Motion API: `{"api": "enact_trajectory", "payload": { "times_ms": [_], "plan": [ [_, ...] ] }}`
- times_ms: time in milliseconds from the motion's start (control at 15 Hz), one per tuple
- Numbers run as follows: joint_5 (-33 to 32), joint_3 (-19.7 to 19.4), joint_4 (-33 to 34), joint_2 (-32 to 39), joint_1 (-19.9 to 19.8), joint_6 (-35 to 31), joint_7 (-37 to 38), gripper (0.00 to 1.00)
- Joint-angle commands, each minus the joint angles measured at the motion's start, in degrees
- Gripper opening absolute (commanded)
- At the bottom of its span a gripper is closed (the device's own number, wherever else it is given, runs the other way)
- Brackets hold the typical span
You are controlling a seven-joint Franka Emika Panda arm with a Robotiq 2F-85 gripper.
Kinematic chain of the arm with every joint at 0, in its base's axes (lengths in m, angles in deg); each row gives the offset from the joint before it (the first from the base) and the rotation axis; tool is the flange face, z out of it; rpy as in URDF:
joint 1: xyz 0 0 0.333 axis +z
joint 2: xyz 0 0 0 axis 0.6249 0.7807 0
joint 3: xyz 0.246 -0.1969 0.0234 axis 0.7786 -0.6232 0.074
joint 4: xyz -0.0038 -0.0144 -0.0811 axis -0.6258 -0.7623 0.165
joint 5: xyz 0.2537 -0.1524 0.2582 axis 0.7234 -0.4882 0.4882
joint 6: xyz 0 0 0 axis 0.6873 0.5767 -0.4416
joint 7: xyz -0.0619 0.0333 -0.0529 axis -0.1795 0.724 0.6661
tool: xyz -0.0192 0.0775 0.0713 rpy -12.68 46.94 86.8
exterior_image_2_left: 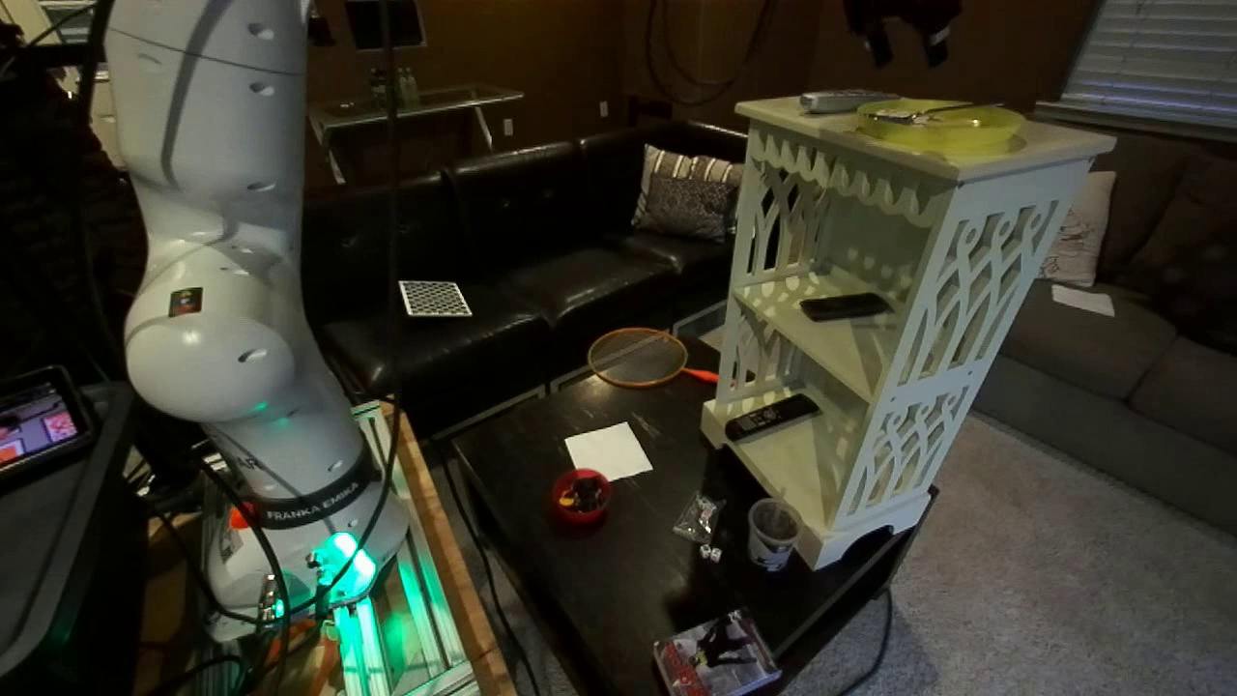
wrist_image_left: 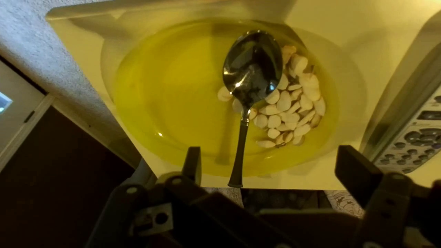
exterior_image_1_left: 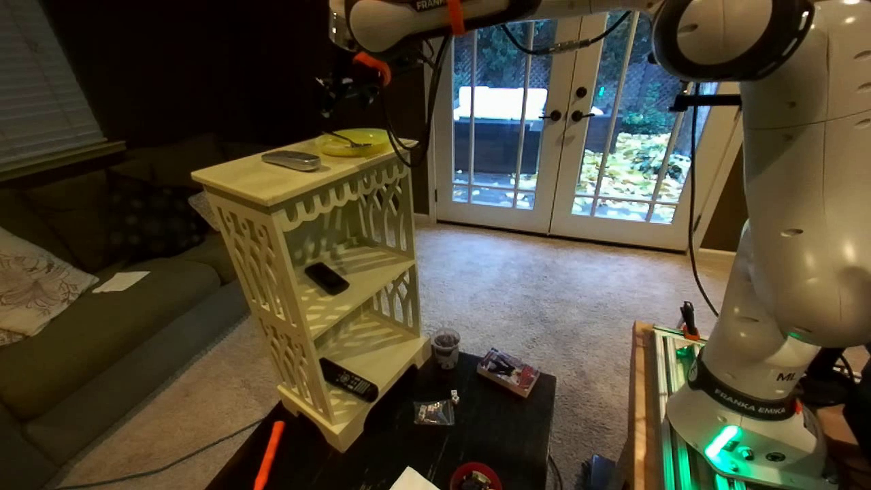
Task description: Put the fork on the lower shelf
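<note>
No fork shows. A spoon with a shiny bowl and dark handle [wrist_image_left: 240, 148] lies across a yellow plate [wrist_image_left: 165, 86] on the rack's top board. The spoon [exterior_image_1_left: 349, 141] and plate [exterior_image_2_left: 966, 132] also show in the exterior views. Pale nut-like pieces [wrist_image_left: 293, 103] lie in the plate beside the spoon. My gripper [wrist_image_left: 274, 165] is open and empty above the plate, also seen in both exterior views [exterior_image_1_left: 347, 99] [exterior_image_2_left: 906, 48]. The handle's end appears between the fingers, closer to the left one. The lower shelf [exterior_image_1_left: 371, 269] is the cream bottom tier, visible in both exterior views [exterior_image_2_left: 821, 338].
A black phone [exterior_image_1_left: 326, 278] lies on the middle shelf. A black remote [exterior_image_1_left: 348, 379] lies on the bottom tier. A grey remote [wrist_image_left: 417, 137] lies beside the plate. The dark table holds a plastic cup [exterior_image_2_left: 773, 534], a box [exterior_image_2_left: 717, 655] and a red bowl [exterior_image_2_left: 582, 498].
</note>
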Motion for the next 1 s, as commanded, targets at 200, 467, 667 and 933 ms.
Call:
{"api": "enact_trajectory", "payload": {
  "times_ms": [200, 467, 667, 933],
  "plan": [
    [-0.4, -1.7, -0.2, 2.5, -0.2, -3.0, 5.4, 0.85],
    [-0.1, -2.6, -0.4, 2.8, -0.4, -3.1, 6.8, 0.78],
    [0.2, -2.4, -0.3, 3.1, -0.6, -3.4, 6.8, 0.71],
    [0.1, -2.4, -0.2, 3.4, -0.6, -3.8, 6.9, 0.65]
  ]
}}
